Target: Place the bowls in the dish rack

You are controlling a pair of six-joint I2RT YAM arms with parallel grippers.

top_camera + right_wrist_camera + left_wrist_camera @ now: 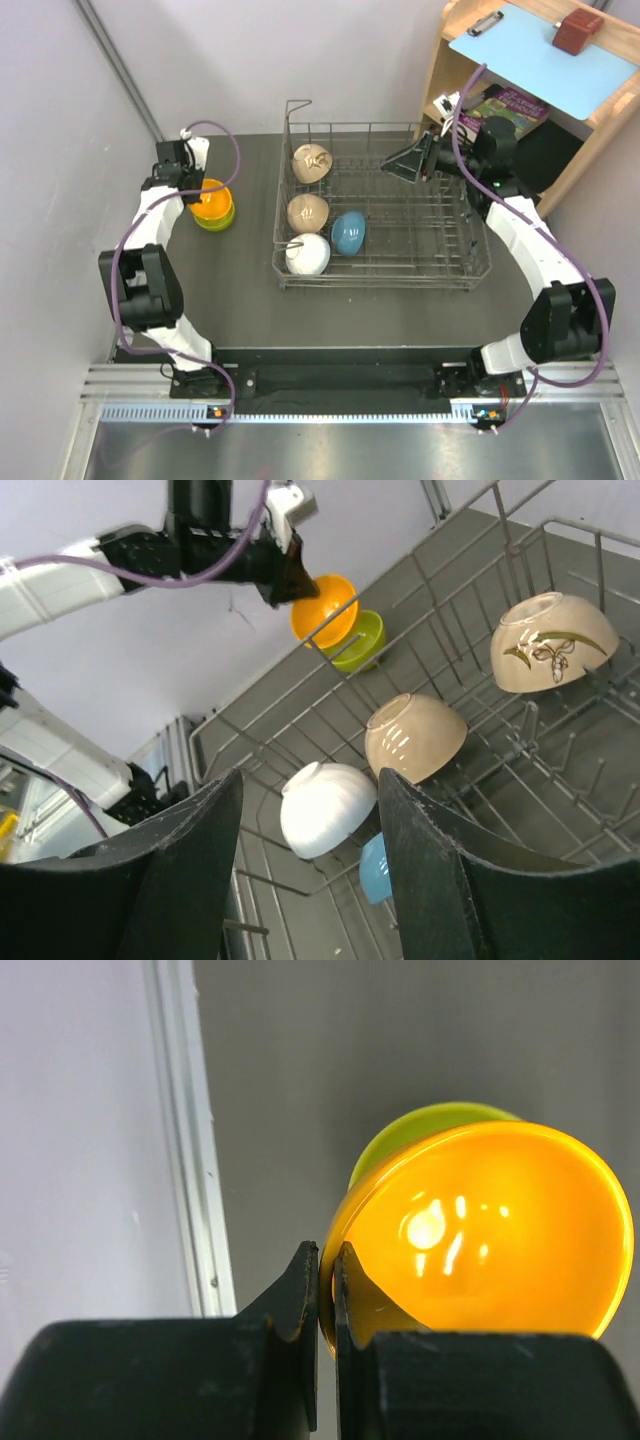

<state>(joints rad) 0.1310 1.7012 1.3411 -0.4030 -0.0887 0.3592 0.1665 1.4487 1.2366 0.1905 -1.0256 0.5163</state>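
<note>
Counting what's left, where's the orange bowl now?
Top view: the orange bowl hangs left of the dish rack, above the yellow-green bowl, rim in the left gripper.

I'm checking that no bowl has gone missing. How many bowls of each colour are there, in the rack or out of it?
White bowl: 1
Beige bowls: 2
Blue bowl: 1
Orange bowl: 1
Green bowl: 1
Total: 6

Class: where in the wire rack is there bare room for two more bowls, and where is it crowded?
Free: the right half of the dish rack, from the blue bowl to its right wall. Crowded: the left end, where the patterned bowl, the plain beige bowl and the white bowl stand.
</note>
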